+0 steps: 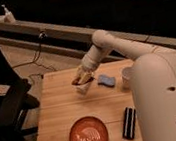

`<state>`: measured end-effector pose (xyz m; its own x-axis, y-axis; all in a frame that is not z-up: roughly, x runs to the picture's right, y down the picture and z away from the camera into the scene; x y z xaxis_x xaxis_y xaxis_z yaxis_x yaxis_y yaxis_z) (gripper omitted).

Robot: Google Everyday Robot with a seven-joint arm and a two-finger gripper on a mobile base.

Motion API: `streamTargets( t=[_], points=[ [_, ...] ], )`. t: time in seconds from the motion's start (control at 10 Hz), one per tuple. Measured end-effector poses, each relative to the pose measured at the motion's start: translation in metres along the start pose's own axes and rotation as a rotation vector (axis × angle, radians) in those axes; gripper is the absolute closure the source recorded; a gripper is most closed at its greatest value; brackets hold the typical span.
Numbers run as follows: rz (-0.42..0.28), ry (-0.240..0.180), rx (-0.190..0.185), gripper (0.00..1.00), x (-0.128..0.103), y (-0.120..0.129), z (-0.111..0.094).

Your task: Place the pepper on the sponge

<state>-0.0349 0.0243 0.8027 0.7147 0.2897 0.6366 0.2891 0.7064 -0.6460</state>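
Single camera view, read left to right.

- Far left: dark chair (9, 111) standing just beside the left edge of the counter (57, 105). Behind it, on a ledge at upper left, a pale bottle (7, 13).
- Counter: light wood-slat top, seen from the near side.
- Near edge, left of centre: orange plate (87, 135) with a pale swirl pattern, lying flat.
- Far half, centre: gripper (83, 86) is well above the counter, pointing down. A dark reddish lump at its lower left side I read as the pepper (76, 80). It sits right at the gripper. I cannot tell whether the jaws are clamped on it or apart.
- Just right of the gripper: blue sponge (106, 80), flat on the counter. It lies near the pepper but apart from it, and nothing lies on it.
- Near edge, right of the plate: black oblong object (129, 123), flat on the counter and lying front to back. I cannot identify it.
- Right of the sponge: pale cup-like thing (127, 77), partly hidden behind the arm.
- Right side: white arm (129, 53) rising from the near right corner, bending at an elbow above the far edge and reaching down left to the gripper.
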Motion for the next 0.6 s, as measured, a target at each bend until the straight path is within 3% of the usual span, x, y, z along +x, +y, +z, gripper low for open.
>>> streamTargets(
  t=[0.1, 0.4, 0.6],
  points=[
    [-0.006, 0.009, 0.0, 0.87, -0.001, 0.001, 0.005],
    [0.007, 0.093, 0.082, 0.87, 0.008, -0.002, 0.001],
    [0.031, 0.148, 0.117, 0.87, 0.027, -0.021, -0.003]
  ],
)
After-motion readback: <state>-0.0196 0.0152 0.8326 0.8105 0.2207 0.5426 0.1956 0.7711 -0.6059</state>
